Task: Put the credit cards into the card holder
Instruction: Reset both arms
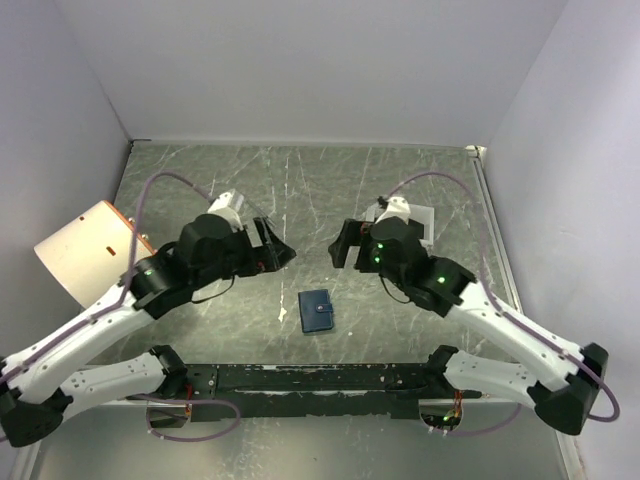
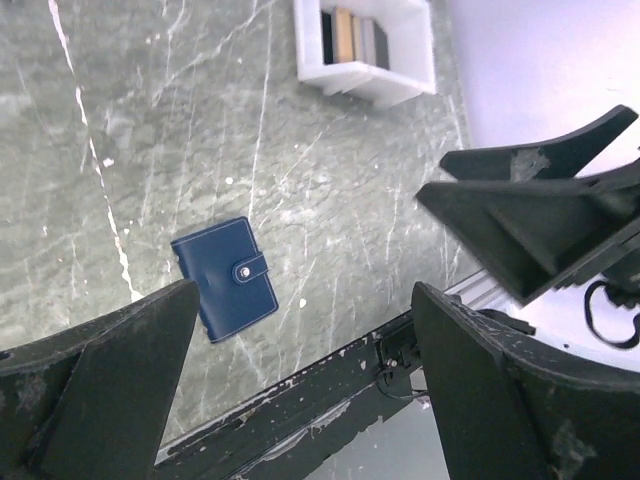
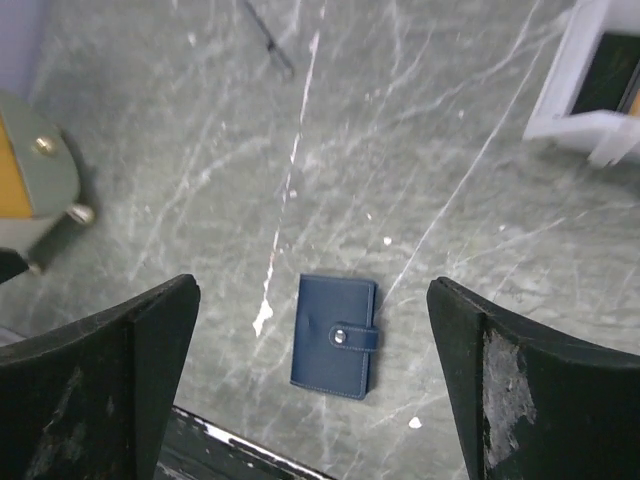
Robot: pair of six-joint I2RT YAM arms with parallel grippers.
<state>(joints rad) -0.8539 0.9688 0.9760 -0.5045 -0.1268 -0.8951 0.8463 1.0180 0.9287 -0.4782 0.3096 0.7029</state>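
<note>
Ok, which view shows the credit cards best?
The left wrist view: the credit cards stand side by side in the white tray, dark and tan edges distinct. The right wrist view catches only part of the cards at the frame edge. In the top view the right arm hides most of the tray; no cards discernible.

Card holder (image 1: 318, 311): navy, pale stitching, silver snap. Surface (image 1: 300, 180): grey-green marble, white veins. Tray (image 2: 370, 85) at 1 o'clock of it: white; credit cards (image 2: 345, 35) inside black, tan, grey.
</note>
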